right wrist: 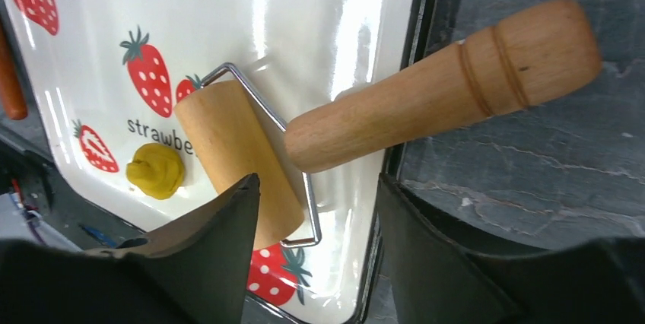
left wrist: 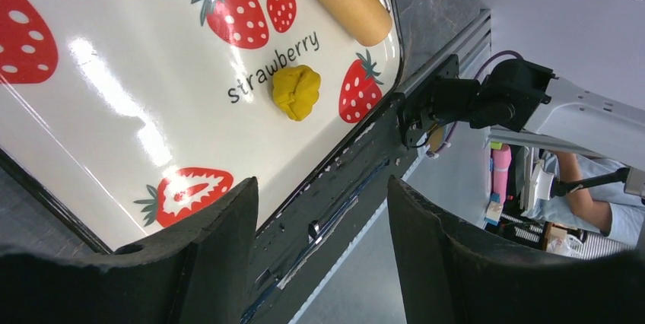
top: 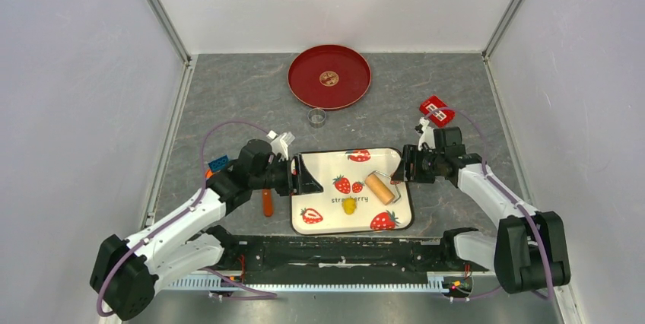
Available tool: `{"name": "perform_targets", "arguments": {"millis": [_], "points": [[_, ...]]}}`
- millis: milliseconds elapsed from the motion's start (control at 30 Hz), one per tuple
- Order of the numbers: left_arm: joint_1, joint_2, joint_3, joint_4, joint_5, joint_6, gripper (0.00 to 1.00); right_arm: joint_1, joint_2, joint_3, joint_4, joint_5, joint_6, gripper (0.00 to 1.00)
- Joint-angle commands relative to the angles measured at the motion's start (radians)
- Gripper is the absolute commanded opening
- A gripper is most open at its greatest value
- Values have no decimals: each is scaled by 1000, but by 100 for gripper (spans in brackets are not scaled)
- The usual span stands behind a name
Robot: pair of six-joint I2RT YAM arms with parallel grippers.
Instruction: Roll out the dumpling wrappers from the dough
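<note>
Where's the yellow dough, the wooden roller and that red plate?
yellow dough (left wrist: pixel 297 92): left wrist view, middle of the lump.
wooden roller (right wrist: pixel 441 103): right wrist view, middle of its handle.
red plate (top: pixel 350 61): top view, bare floor right of centre.

white arm shells (top: pixel 175 229), black joints (top: pixel 525 252), black wedge-shaped fingers (left wrist: pixel 205 255), and looping purple cables (top: pixel 228 122).
</note>
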Motion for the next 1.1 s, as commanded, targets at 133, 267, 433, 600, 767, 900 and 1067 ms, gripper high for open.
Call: {"name": "perform_targets", "arguments": {"millis": [133,267,433,600,767,900,1067], "points": [[-67,67,116,-5,-56,55,67,-8,-53,39,-18,86,9,76],[-132,141,173,-20,-103,74,67,-39,-38,20,15,33,26,83],[-201,216,208,23,-124,61,66,-125,-16,-24,92,-72,64,86],[-235,240,212,57,-138,46,66,-258,23,-93,198,-222,101,86],[-243,236,203,74,-138,37,66,-328,88,-138,324,-296,161,84],[-244,229,195,83,-136,33,66,-338,172,-144,395,-302,185,80],[-246,217,189,86,-138,28,66,-344,237,-156,526,-326,251,74]]}}
